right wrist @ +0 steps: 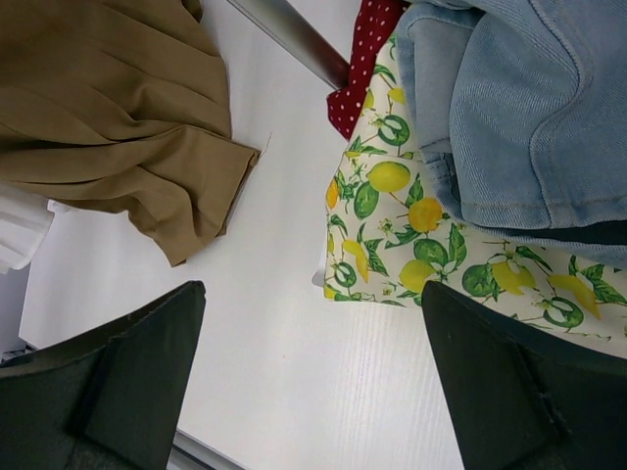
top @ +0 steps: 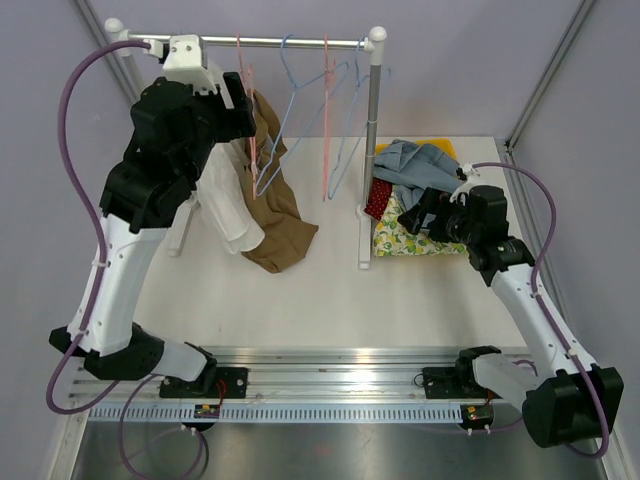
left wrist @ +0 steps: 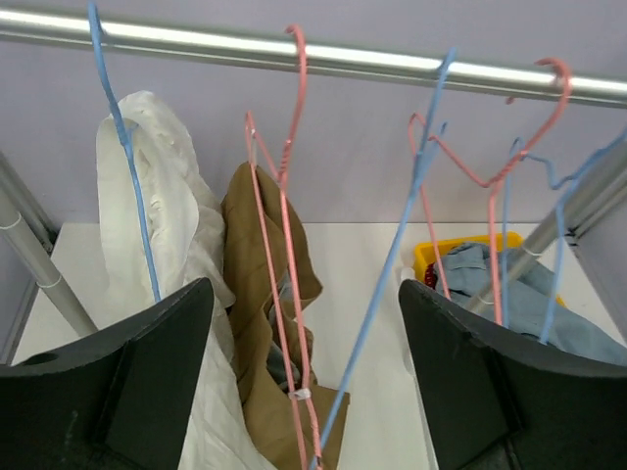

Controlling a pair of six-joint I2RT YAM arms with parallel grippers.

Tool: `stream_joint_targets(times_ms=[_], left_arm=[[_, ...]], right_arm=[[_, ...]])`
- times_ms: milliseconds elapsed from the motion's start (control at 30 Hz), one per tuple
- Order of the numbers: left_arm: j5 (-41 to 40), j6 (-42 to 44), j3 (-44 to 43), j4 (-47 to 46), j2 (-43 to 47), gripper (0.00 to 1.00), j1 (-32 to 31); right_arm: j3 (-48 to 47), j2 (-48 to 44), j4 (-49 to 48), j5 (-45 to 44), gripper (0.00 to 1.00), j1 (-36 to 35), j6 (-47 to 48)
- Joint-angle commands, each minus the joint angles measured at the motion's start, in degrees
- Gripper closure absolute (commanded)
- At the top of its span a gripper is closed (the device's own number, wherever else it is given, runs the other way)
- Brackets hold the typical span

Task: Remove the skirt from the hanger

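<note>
The brown skirt (top: 280,215) hangs from a pink hanger (top: 247,90) on the rack's rail (top: 270,42), and its lower part lies bunched on the table. In the left wrist view the skirt (left wrist: 255,245) hangs on the pink hanger (left wrist: 284,196), just ahead of my fingers. My left gripper (top: 245,95) is raised near the rail beside that hanger; it is open (left wrist: 304,294) and empty. My right gripper (top: 415,215) is open (right wrist: 313,289) and empty, hovering above the table. The skirt's hem (right wrist: 108,108) lies to its left.
A white garment (top: 228,205) hangs on a blue hanger left of the skirt. Empty blue (top: 295,100) and pink (top: 326,120) hangers hang to the right. The rack post (top: 371,150) stands mid-table. Denim (top: 420,165), red dotted cloth (top: 378,198) and lemon-print cloth (top: 410,240) are piled at right.
</note>
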State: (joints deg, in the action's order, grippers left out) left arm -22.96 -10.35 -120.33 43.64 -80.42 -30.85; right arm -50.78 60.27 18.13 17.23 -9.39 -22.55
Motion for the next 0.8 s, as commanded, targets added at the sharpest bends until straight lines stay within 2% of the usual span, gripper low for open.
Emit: stream_joint_targets(times_ms=[0, 367, 400, 433, 533, 633, 667, 767], left_arm=[[1.69, 0.15, 2.82, 0.40, -2.80, 0.21, 1.84], [4.76, 0.51, 4.14, -2.68, -9.40, 0.23, 4.57], [5.03, 0.42, 4.32, -3.03, -9.92, 0.27, 4.83], [5.29, 0.24, 4.75, -3.55, -10.80, 0.39, 5.01], [5.56, 0.15, 4.58, -3.65, -12.21, 0.51, 5.45], [5.56, 0.42, 4.67, -4.08, -13.27, 0.54, 5.63], [5.56, 0.59, 4.67, -4.26, -13.44, 0.73, 5.71], [5.12, 0.86, 3.97, -3.74, -13.80, 1.00, 5.89]], right_arm=[[0.16, -2.17, 1.38, 0.78, 0.00, -0.54, -0.31], [0.86, -2.17, 1.91, -0.09, 0.01, -0.54, 0.31], [0.86, -2.00, 1.82, -0.10, 0.01, -0.46, 0.31], [0.86, -2.00, 1.82, -0.18, 0.01, -0.54, 0.40], [0.86, -1.74, 1.73, -0.10, 0.00, -0.54, 0.40], [0.95, -1.56, 1.56, 0.08, 0.01, -0.54, 0.40], [0.95, -1.47, 1.47, 0.34, 0.01, -0.63, 0.40], [0.78, -1.47, 0.86, 1.83, 0.01, -0.81, 0.40]])
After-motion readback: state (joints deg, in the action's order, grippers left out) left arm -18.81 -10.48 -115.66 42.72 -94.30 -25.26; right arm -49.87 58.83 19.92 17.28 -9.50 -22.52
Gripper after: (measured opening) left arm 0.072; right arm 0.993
